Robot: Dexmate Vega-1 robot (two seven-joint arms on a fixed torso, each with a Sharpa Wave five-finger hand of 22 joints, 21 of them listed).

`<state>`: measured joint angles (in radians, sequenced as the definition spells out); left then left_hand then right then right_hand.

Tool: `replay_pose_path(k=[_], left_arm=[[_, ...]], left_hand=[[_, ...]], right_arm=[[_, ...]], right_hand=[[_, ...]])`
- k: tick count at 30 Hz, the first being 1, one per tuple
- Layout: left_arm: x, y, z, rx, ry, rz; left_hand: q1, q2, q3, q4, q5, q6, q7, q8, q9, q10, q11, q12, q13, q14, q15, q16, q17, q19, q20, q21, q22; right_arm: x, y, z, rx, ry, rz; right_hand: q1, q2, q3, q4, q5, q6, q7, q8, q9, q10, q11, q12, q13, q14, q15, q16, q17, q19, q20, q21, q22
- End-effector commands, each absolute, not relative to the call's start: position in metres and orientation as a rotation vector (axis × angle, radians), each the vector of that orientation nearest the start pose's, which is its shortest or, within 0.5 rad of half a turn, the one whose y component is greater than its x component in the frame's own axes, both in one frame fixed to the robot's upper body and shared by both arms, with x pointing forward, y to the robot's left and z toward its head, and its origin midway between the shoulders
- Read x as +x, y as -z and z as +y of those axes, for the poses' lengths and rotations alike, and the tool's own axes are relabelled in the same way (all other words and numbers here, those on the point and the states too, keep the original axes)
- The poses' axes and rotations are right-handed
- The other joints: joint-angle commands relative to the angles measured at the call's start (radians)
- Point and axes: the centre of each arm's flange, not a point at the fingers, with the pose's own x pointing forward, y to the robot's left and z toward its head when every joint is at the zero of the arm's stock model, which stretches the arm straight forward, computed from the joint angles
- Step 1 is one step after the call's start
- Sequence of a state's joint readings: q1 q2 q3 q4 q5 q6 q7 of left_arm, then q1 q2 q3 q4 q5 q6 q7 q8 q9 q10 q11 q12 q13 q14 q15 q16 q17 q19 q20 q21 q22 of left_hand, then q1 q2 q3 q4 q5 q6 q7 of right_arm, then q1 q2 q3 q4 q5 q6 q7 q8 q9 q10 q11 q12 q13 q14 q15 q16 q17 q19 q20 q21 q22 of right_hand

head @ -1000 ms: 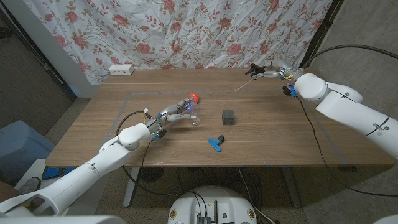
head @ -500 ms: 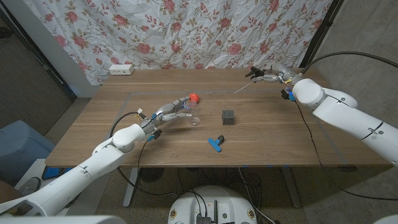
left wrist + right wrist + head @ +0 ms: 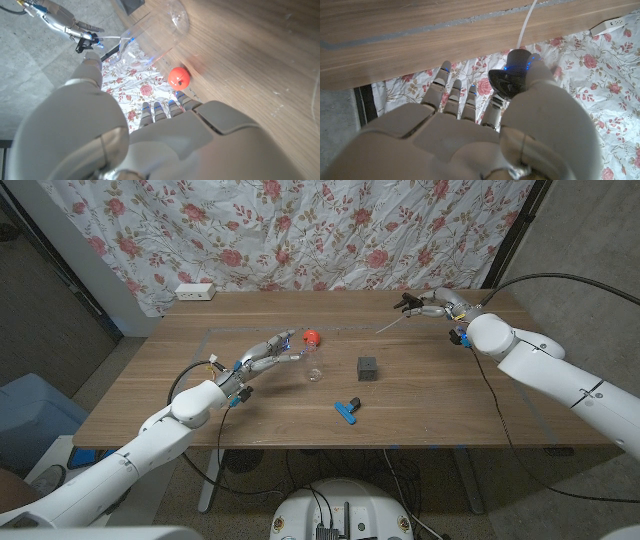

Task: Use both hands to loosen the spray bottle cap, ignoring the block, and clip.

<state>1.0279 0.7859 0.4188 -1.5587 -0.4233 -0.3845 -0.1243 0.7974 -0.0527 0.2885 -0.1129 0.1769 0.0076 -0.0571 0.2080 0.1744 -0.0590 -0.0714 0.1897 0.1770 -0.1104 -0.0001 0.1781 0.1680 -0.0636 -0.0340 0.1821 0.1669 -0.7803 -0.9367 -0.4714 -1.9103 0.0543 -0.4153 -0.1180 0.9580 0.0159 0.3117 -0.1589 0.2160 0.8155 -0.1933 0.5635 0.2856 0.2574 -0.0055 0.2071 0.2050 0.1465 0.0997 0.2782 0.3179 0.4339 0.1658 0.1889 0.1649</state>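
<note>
Here, my left hand point(image 3: 262, 356), fingers spread, sits just beside the clear plastic bottle point(image 3: 314, 365) mid-table; my right hand point(image 3: 428, 304) pinches the black spray cap point(image 3: 512, 72) with its thin white tube point(image 3: 391, 325)

Desk point(image 3: 450, 395): carries all items listed below except the cap; curtain point(image 3: 300, 230) hangs behind its far edge.
Spray bottle point(image 3: 314, 365): stands on the desk, left of centre; the left robot hand point(image 3: 268, 355) is just beside it, on its left.
Block point(image 3: 367, 367): on the desk, near the bottle, to its right.
Clip point(image 3: 347, 410): on the desk, in front of the block, nearer the front edge.
Cap point(image 3: 512, 75): with its tube point(image 3: 392, 324), at the far right of the desk, in the right robot hand point(image 3: 425, 305), well apart from the bottle.
Power strip point(image 3: 195, 293): at the far left corner of the desk.
</note>
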Motion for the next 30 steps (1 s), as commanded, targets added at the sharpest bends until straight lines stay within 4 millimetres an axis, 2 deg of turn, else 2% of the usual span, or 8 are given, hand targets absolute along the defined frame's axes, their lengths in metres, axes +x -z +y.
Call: replay_pose_path(k=[1, 6, 10, 18, 21, 23, 27, 30], left_arm=[[0.574, 0.065, 0.286, 0.323, 0.395, -0.672], [0.572, 0.066, 0.290, 0.307, 0.374, -0.679], [0.573, 0.068, 0.293, 0.269, 0.372, -0.677], [0.576, 0.068, 0.299, 0.263, 0.333, -0.665], [0.578, 0.071, 0.302, 0.240, 0.322, -0.640], [0.579, 0.073, 0.303, 0.239, 0.314, -0.629], [0.582, 0.075, 0.306, 0.222, 0.285, -0.623], [0.584, 0.076, 0.309, 0.218, 0.267, -0.618]], left_hand=[[-0.013, 0.005, -0.001, 0.006, -0.001, 0.008, 0.001, 0.000, 0.002, 0.010, -0.002, 0.005, 0.000, 0.005, 0.002, 0.007, 0.002, 0.006, -0.012, 0.008, 0.001], [-0.025, 0.012, -0.002, 0.010, -0.001, 0.009, 0.007, -0.003, 0.002, 0.012, 0.002, 0.005, 0.000, 0.007, 0.007, 0.006, 0.002, 0.008, -0.007, 0.008, 0.001], [-0.030, 0.015, -0.002, 0.011, -0.001, 0.013, 0.006, -0.003, 0.002, 0.016, 0.003, 0.006, 0.000, 0.009, 0.006, 0.006, 0.002, 0.009, -0.008, 0.008, 0.001], [-0.043, 0.022, -0.004, 0.016, -0.001, 0.017, 0.005, -0.004, 0.002, 0.017, 0.003, 0.005, 0.000, 0.011, 0.007, 0.006, 0.002, 0.010, -0.006, 0.007, 0.001], [-0.117, 0.076, -0.011, 0.056, -0.001, 0.041, 0.010, -0.004, 0.003, 0.033, 0.003, 0.009, 0.000, 0.021, 0.006, 0.008, 0.005, 0.017, -0.002, 0.009, 0.003], [-0.144, 0.095, -0.015, 0.070, 0.000, 0.049, 0.011, -0.005, 0.003, 0.039, 0.002, 0.010, 0.000, 0.026, 0.004, 0.009, 0.006, 0.022, 0.001, 0.010, 0.003], [-0.178, 0.118, -0.019, 0.087, 0.002, 0.059, 0.014, -0.007, 0.002, 0.046, 0.003, 0.010, 0.000, 0.035, 0.003, 0.011, 0.006, 0.027, 0.003, 0.010, 0.003], [-0.189, 0.128, -0.020, 0.088, 0.004, 0.067, 0.015, -0.008, 0.001, 0.052, 0.004, 0.011, 0.000, 0.049, 0.003, 0.012, 0.003, 0.040, -0.008, 0.014, 0.003]], right_arm=[[0.600, -0.056, -0.297, -0.927, 0.046, -0.466], [0.609, -0.048, -0.298, -0.914, 0.035, -0.465], [0.616, -0.044, -0.297, -0.914, 0.029, -0.471], [0.631, -0.034, -0.296, -0.891, 0.006, -0.482], [0.636, -0.031, -0.295, -0.872, -0.002, -0.486], [0.639, -0.028, -0.295, -0.873, -0.003, -0.483], [0.645, -0.023, -0.294, -0.867, -0.003, -0.481], [0.648, -0.021, -0.294, -0.869, -0.005, -0.485]], right_hand=[[-0.001, 0.008, -0.002, 0.002, 0.002, 0.002, -0.008, 0.019, 0.012, 0.006, 0.004, -0.001, 0.001, -0.006, -0.003, 0.002, 0.002, 0.005, -0.004, 0.002, 0.004], [-0.003, 0.007, -0.003, 0.003, 0.001, 0.001, -0.008, 0.021, 0.014, 0.007, 0.002, 0.000, 0.001, -0.006, -0.003, 0.002, 0.002, -0.002, -0.013, -0.001, 0.004], [-0.006, 0.006, -0.005, 0.004, 0.000, 0.001, -0.010, 0.025, 0.016, 0.008, 0.002, 0.000, 0.001, -0.008, -0.004, 0.001, 0.002, -0.020, -0.035, -0.007, 0.004], [-0.009, 0.005, -0.007, 0.005, -0.001, -0.001, -0.017, 0.027, 0.019, 0.008, 0.000, -0.001, 0.001, -0.012, -0.005, -0.001, 0.002, -0.026, -0.040, -0.008, 0.004], [-0.010, 0.004, -0.007, 0.005, -0.002, -0.003, -0.019, 0.028, 0.020, 0.008, -0.002, -0.001, 0.001, -0.013, -0.006, -0.002, 0.002, -0.026, -0.040, -0.007, 0.004], [-0.011, 0.004, -0.008, 0.005, -0.002, -0.004, -0.019, 0.028, 0.021, 0.008, -0.002, -0.001, 0.001, -0.013, -0.005, -0.002, 0.002, -0.026, -0.040, -0.006, 0.004], [-0.013, 0.004, -0.009, 0.005, -0.003, -0.006, -0.019, 0.029, 0.022, 0.007, -0.003, -0.002, 0.001, -0.013, -0.005, -0.002, 0.002, -0.026, -0.041, -0.005, 0.004], [-0.014, 0.002, -0.010, 0.005, -0.005, -0.006, -0.019, 0.031, 0.023, 0.007, -0.003, -0.002, 0.001, -0.014, -0.007, -0.003, 0.002, -0.026, -0.045, -0.005, 0.004]])
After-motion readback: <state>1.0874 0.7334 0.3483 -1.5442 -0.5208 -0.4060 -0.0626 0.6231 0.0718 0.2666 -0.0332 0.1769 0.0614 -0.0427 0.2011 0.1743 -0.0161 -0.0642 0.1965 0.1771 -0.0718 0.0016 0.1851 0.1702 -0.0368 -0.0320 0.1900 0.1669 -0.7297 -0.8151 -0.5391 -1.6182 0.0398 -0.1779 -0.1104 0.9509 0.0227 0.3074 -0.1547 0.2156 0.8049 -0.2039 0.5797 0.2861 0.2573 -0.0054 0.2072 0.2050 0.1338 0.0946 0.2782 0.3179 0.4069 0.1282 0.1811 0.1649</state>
